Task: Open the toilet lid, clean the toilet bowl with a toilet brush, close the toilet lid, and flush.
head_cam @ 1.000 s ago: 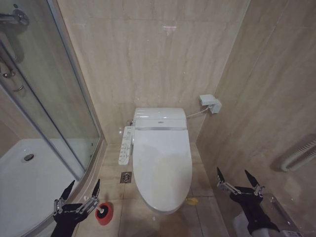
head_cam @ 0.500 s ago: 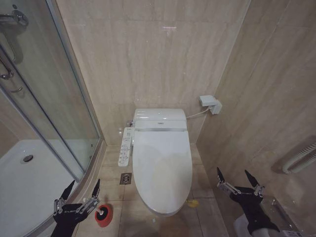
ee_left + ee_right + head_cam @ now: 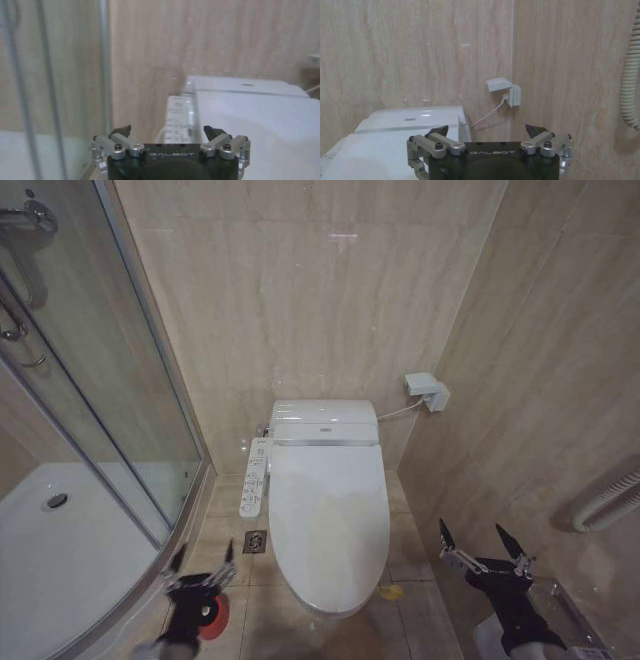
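The toilet lid (image 3: 329, 525) lies shut over the bowl at the centre. The left pincer (image 3: 201, 571), released, hovers at seven o'clock just above the red brush holder (image 3: 211, 617) on the floor. The right pincer (image 3: 482, 547), released and empty, waits at four o'clock.

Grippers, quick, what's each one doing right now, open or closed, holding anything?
Left gripper: open, holding nothing, low above the red holder cup.
Right gripper: open, holding nothing, right of the toilet lid.

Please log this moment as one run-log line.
white oval plastic toilet lid: down | left gripper: open, above red holder cup | right gripper: open, idle
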